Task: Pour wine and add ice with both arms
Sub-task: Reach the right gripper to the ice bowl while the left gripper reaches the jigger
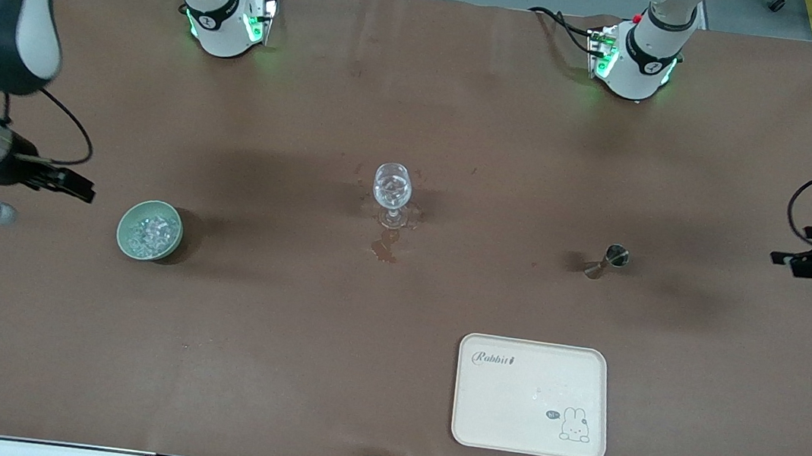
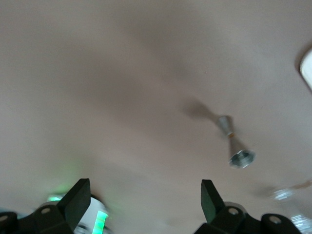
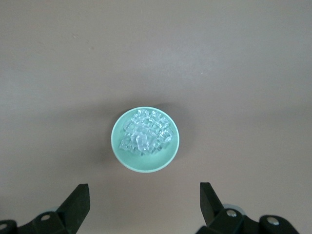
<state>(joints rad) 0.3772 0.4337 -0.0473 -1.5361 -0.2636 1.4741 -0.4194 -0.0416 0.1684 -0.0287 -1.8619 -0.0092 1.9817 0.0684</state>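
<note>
- Left end effector (image 2: 145, 202), fingers (image 2: 78, 202) spread wide, empty, above the brown worktop (image 2: 122, 73).
- Metal jigger (image 2: 234, 144) stands upright.
- Pale tray corner (image 2: 307, 68) at the edge.

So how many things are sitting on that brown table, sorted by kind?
Bowl of ice: 1
Stemmed glass: 1
Metal jigger: 1
Cream tray: 1
Total: 4

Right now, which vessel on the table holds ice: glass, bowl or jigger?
The bowl, toward the right arm's end: ice is piled in it.
</note>
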